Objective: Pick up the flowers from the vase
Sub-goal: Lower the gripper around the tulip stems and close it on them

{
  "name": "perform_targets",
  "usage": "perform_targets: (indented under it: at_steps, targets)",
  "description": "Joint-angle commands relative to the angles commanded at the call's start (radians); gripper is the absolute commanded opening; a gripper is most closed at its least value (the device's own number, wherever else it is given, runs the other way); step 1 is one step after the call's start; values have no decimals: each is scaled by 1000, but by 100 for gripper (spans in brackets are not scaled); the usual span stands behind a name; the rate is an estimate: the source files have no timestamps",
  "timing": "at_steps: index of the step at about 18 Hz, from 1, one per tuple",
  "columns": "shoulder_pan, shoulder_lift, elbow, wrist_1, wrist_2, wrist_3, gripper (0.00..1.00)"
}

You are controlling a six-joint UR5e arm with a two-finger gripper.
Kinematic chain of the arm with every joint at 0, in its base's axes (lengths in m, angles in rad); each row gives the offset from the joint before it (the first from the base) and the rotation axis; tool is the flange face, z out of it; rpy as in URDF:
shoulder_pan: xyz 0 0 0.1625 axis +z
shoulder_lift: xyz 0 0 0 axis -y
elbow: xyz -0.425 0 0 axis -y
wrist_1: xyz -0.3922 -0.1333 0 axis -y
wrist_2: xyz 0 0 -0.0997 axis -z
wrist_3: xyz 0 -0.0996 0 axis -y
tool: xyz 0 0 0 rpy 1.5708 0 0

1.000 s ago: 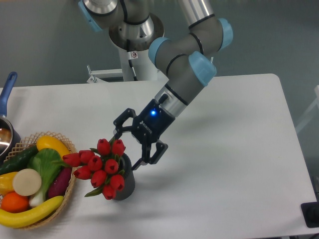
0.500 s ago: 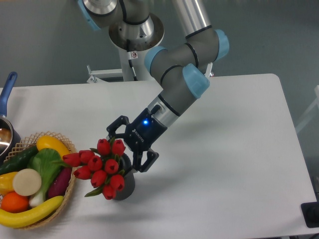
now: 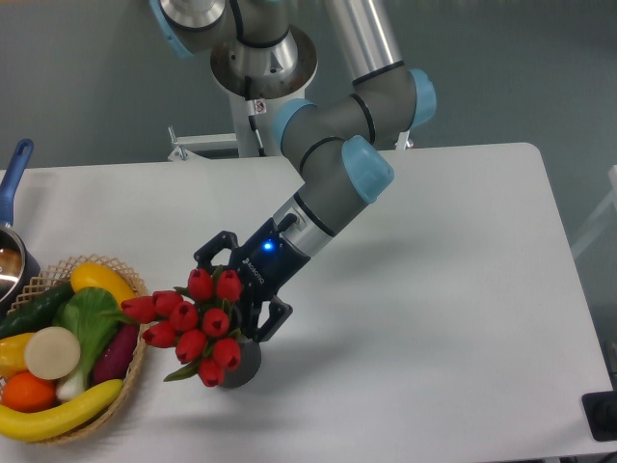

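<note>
My jaws (image 3: 234, 294) stand open astride the flowers (image 3: 193, 323), which sit in the vase (image 3: 241, 359) at the surface's seven o'clock; I judge them light, soft and crushable, best held low on the bunched stems.

Red tulip flowers (image 3: 196, 323) lean leftward out of the small dark vase (image 3: 241, 362).

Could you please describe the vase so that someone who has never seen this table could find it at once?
On the white table, look just right of the wicker basket of fruit and vegetables. The vase is a small dark grey cylinder beneath a bunch of red tulips, at the gripper. Unlike the blue-handled pot, it holds flowers.
</note>
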Motion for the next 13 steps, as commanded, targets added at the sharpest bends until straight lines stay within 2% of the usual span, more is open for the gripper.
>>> perform_targets:
  at_steps: [3, 4, 5, 10, 13]
  targets:
    - [0, 0, 2, 0, 0, 0, 65]
    - [0, 0, 2, 0, -2, 0, 60]
    - [0, -2, 2, 0, -2, 0, 59]
    - [6, 2, -3, -2, -5, -9, 38]
    - [11, 6, -3, -2, -5, -21, 36]
